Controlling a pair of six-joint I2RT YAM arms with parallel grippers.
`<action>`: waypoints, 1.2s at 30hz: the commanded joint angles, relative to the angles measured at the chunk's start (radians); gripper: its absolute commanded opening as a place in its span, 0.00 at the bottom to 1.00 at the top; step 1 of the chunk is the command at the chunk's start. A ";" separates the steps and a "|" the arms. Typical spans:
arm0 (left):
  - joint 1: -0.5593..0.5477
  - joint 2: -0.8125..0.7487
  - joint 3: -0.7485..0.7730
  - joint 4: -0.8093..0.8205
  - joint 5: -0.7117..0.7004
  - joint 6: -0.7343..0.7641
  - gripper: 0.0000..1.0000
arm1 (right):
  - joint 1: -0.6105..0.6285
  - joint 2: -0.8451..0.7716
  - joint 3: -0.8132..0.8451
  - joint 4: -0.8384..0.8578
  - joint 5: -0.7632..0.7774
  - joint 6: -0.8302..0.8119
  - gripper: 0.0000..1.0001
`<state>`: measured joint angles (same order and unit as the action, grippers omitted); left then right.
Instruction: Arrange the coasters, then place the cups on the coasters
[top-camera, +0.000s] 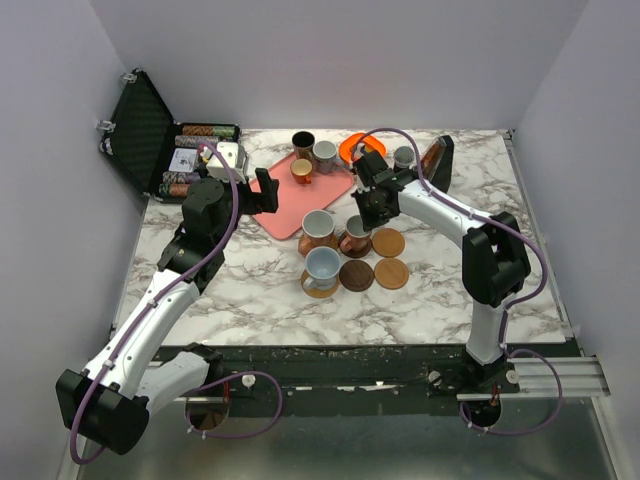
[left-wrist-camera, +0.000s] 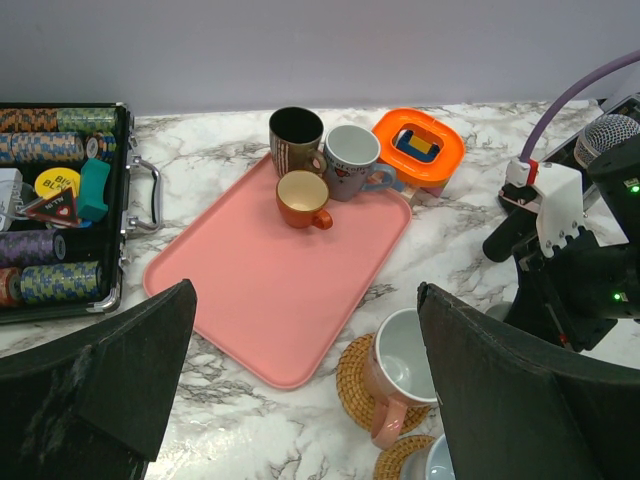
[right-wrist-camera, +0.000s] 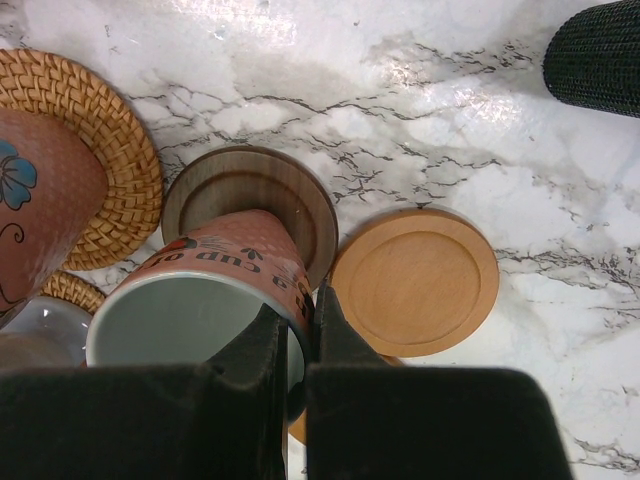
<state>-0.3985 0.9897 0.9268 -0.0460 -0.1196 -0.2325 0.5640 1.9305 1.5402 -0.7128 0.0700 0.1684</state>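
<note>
My right gripper is shut on the rim of a pinkish-brown cup. One finger is inside the cup and one outside. The cup leans over a dark wooden coaster; I cannot tell whether it touches. A tan coaster lies just to the right. A pink cup and a pale blue cup stand on woven coasters. Another dark coaster and a tan one lie bare. My left gripper hangs open over the pink tray, which holds a black cup, a grey cup and a copper-orange cup.
An open case of poker chips stands at the back left. An orange ring-shaped object lies behind the tray. A black cylinder with a grey top stands at the back, near the right arm.
</note>
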 joint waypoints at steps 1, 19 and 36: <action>0.006 0.000 0.000 0.015 0.018 0.007 0.99 | 0.010 0.016 0.041 0.001 0.008 0.016 0.01; 0.006 0.001 0.000 0.015 0.020 0.007 0.99 | 0.019 0.027 0.034 0.015 0.011 0.023 0.11; 0.006 0.000 0.000 0.015 0.023 0.007 0.99 | 0.022 -0.002 0.012 0.039 0.025 0.017 0.47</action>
<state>-0.3985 0.9897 0.9268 -0.0460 -0.1188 -0.2325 0.5770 1.9381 1.5471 -0.7006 0.0864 0.1860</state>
